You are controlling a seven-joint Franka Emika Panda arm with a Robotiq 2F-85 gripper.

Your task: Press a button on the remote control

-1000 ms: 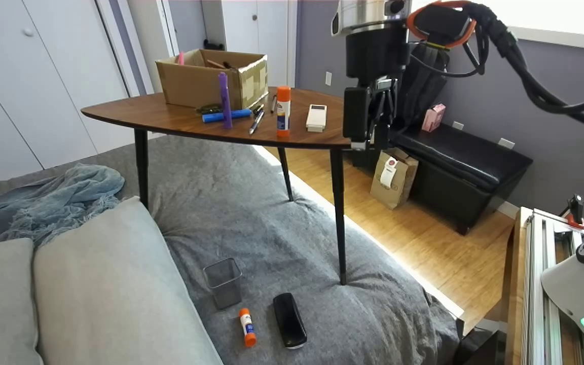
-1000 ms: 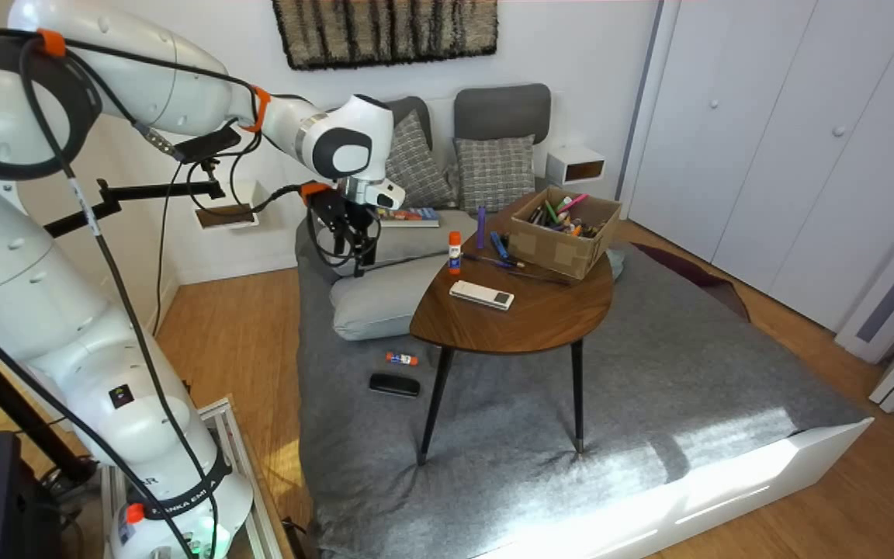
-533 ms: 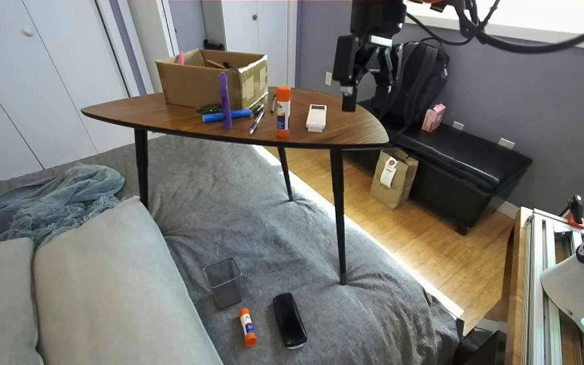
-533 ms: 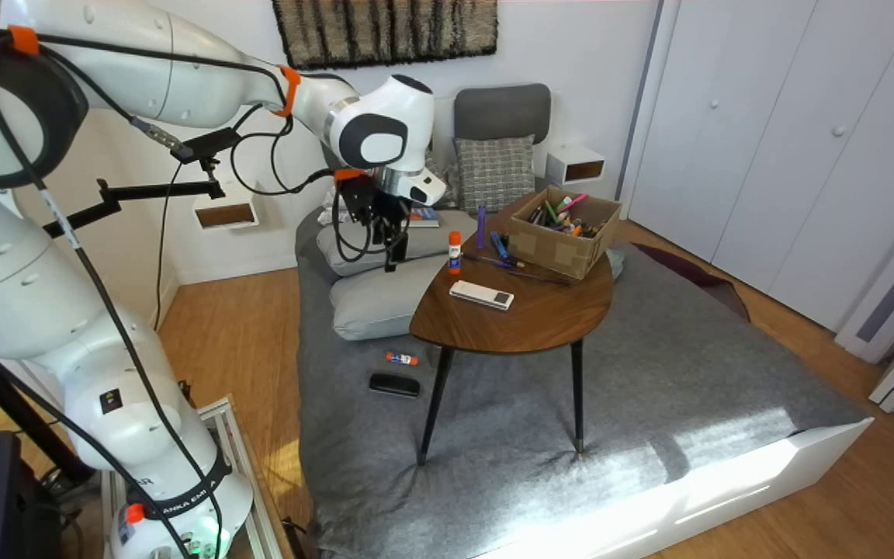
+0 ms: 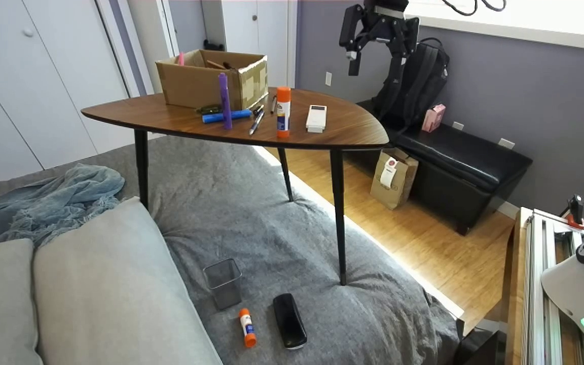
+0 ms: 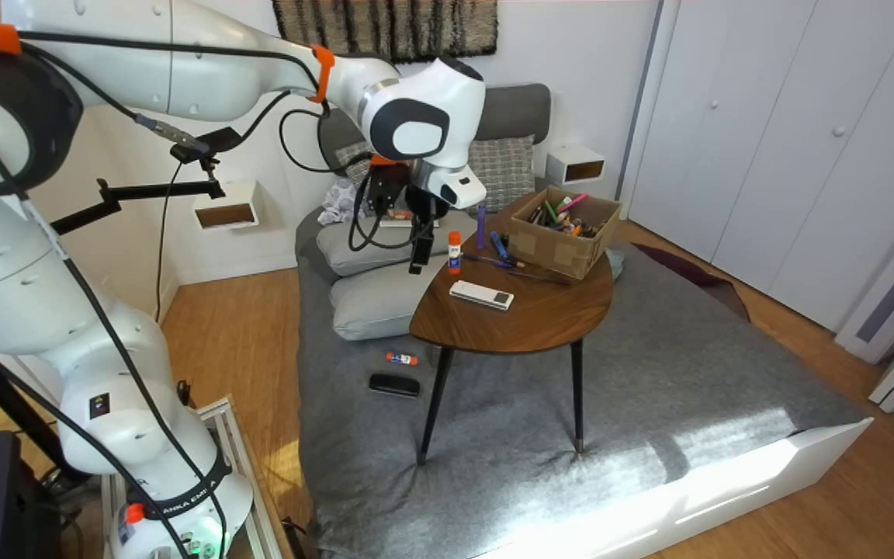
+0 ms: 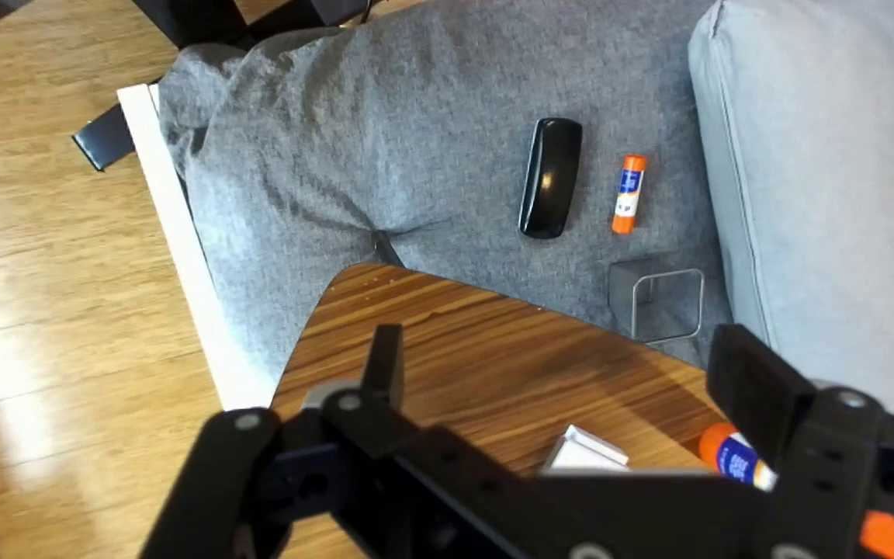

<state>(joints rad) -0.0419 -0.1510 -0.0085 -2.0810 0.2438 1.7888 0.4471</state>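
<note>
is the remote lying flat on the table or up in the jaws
Flat on the table: both exterior views show the remote there, the jaws clear of it.

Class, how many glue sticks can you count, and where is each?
2: an upright glue stick on the wooden table, and a lying glue stick on the grey bedding. The cardboard box could hide more.

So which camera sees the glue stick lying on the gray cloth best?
The wrist view: the lying glue stick looks largest there, its orange, blue and white colors plain and nothing covering it. Both exterior views show it whole too, just smaller.
</note>
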